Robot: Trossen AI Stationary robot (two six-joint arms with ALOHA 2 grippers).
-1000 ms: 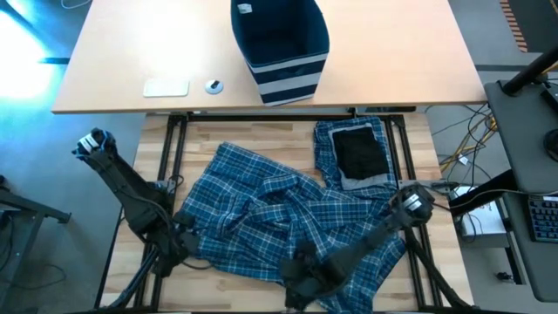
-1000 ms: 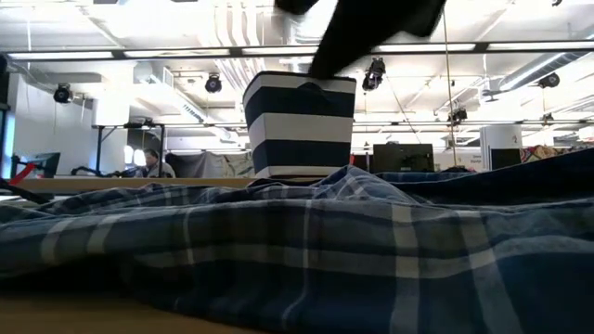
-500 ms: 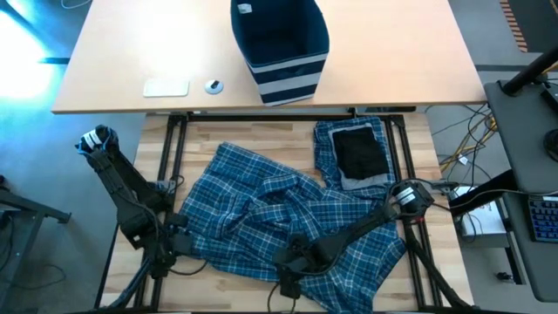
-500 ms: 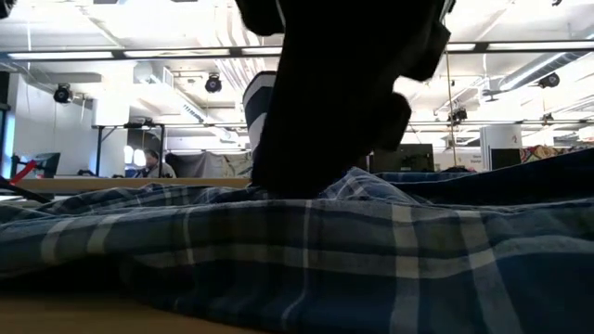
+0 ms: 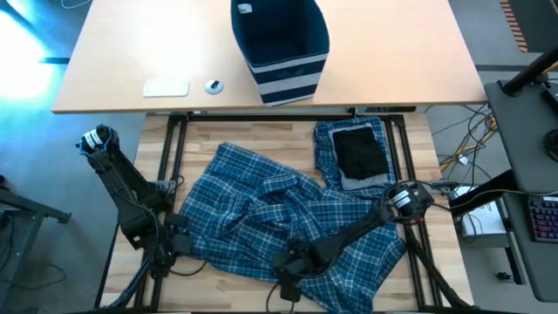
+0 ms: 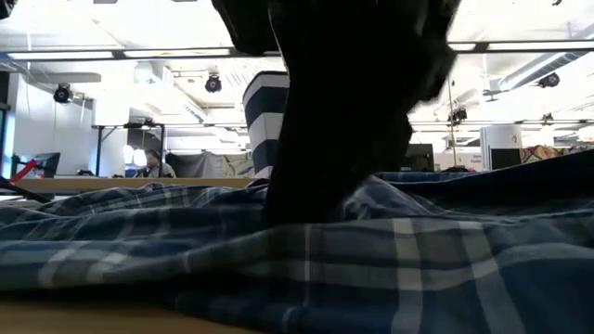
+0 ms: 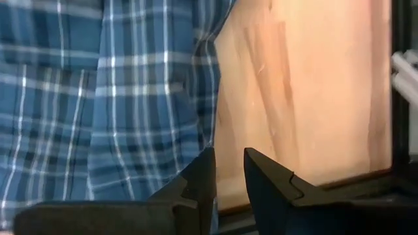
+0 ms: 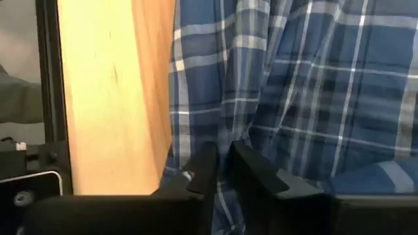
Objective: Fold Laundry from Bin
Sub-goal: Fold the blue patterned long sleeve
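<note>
At the near edge of the wooden work table, the right gripper is shown lowered onto the hem of the plaid garment, its fingers drawn almost together with a fold of the plaid cloth pinched between them just beside the bare wood. In the low view the same arm appears as a dark mass standing on the cloth.

To the near left, the left gripper is held at the garment's side edge, where cloth meets bare wood; its fingers are nearly closed with a narrow slot between them, and whether any cloth is caught there cannot be told.

The garment is spread, crumpled, across the middle of the table. Beyond it, at the far right, a folded plaid piece lies with a small black piece on top.

Farther off, on the pale desk, the bin stands upright and apparently empty, with a white pad and a small round object to its left.

The step in hand is judged to be the seizing of two hem points on the crumpled garment. The next move calls for the left hold to be made secure, then for both points to be lifted and drawn apart so that the cloth is flattened before a fold is made.
</note>
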